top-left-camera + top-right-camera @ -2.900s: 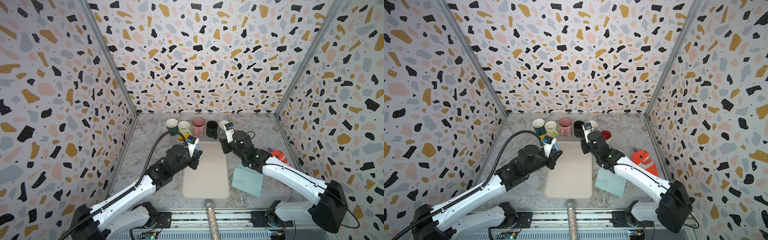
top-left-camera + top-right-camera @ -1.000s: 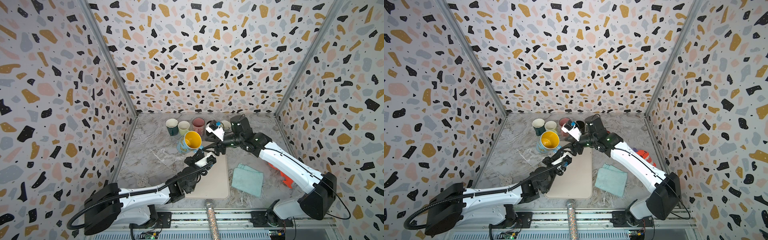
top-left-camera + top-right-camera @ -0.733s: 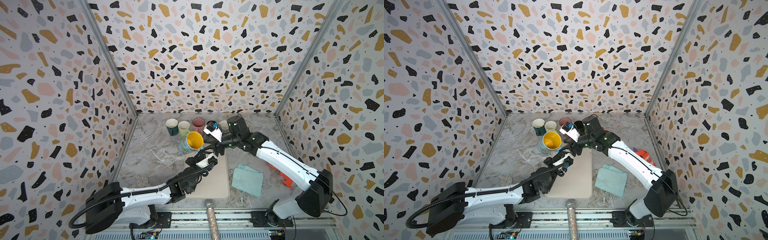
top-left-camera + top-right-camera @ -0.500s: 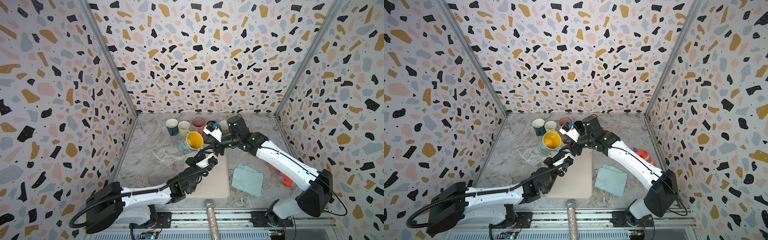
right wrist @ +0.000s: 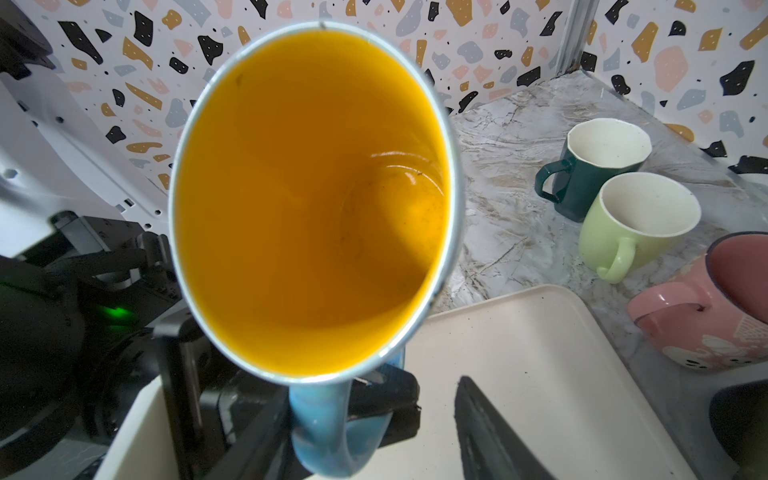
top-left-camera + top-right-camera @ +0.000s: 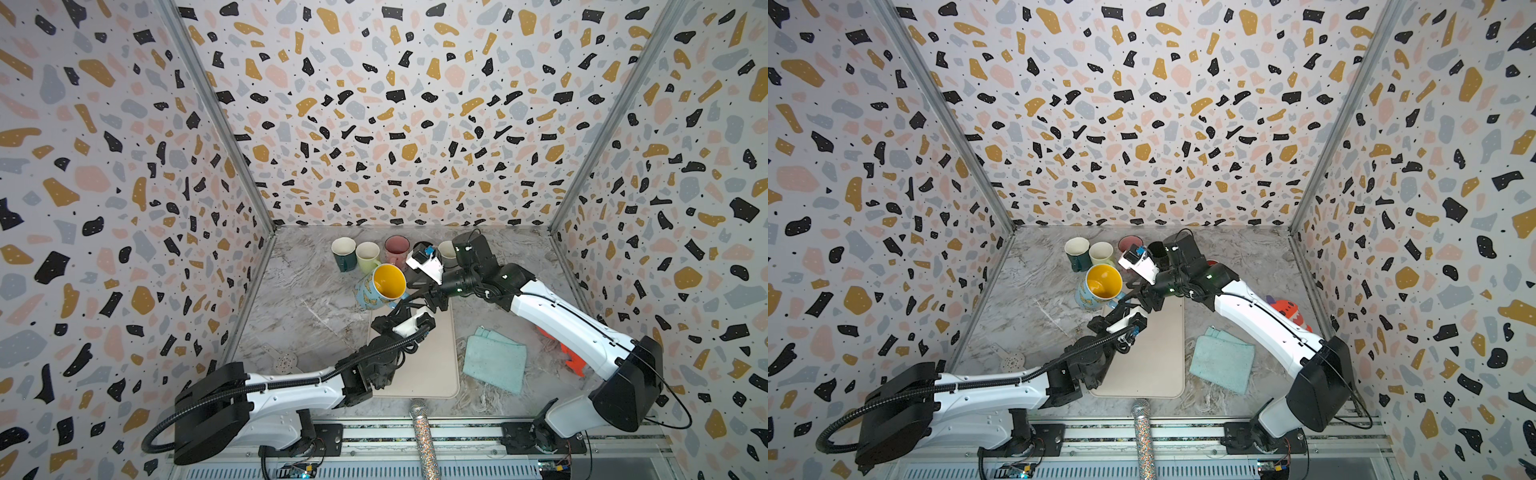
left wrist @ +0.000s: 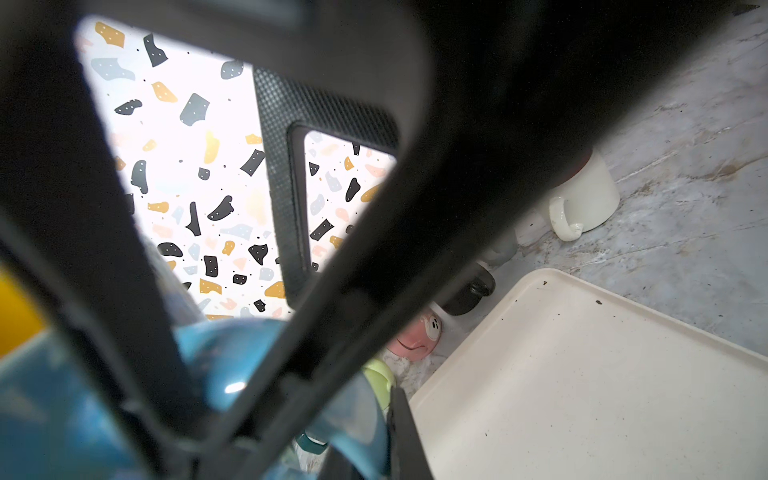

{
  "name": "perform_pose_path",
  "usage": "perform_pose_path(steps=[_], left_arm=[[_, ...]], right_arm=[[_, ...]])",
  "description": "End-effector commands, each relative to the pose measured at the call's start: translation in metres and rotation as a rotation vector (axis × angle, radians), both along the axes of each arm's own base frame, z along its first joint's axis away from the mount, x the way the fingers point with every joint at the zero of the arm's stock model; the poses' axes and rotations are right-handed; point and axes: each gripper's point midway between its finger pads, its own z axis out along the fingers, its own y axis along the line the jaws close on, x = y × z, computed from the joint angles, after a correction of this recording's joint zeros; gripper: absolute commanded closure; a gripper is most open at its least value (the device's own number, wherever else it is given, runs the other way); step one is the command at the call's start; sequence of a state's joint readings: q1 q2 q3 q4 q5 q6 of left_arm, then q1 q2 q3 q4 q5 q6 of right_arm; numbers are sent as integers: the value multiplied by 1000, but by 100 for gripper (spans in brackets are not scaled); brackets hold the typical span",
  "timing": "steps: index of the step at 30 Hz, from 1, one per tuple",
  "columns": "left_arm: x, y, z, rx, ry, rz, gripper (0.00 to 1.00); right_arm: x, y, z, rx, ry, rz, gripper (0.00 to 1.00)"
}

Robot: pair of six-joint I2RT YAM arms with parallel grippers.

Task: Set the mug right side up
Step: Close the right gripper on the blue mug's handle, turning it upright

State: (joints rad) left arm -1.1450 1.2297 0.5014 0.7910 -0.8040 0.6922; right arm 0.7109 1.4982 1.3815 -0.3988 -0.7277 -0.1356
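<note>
Left claw first: it's clamped hard on the blue handle of the mug, and the right wrist view shows its black jaws pinching that handle from both sides, just under the rim. The mug is held up off the surface, just above and past that claw's tips. Its rim is up and its base down, leaning a little, so the yellow inside faces the overhead cameras. Opposite it sits the right claw, almost tip to tip with the left one. Its fingers stand apart with the handle in the gap between them, and I can make out no contact, so it's open and gripping nothing. Beneath both claws lies the cream tray, its far corner under the spot where they meet. Behind the right claw, along the back wall, stands a row of upright cups: a dark green mug, a light green mug, a pink mug, a black mug half hidden by the wrist camera, and a white mug. Back along the right claw's arm a teal cloth lies flat just beside the tray, well clear of both claws — and an orange toy peeks out from under that arm.
</note>
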Motion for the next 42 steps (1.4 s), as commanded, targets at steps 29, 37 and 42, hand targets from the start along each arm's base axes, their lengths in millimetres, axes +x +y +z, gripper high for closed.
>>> perform_pose_path(steps=[29,37,42], left_arm=[[-11,-5,72,-200,-128,-29,100],[-10,-7,75,-204,-126,-31,100],[-7,-11,74,-196,-99,-24,100]], right_arm=[[10,0,-15,-51,64,-98,67],[11,-1,-22,-57,83,-112,100],[13,-3,-16,-26,59,-136,100]])
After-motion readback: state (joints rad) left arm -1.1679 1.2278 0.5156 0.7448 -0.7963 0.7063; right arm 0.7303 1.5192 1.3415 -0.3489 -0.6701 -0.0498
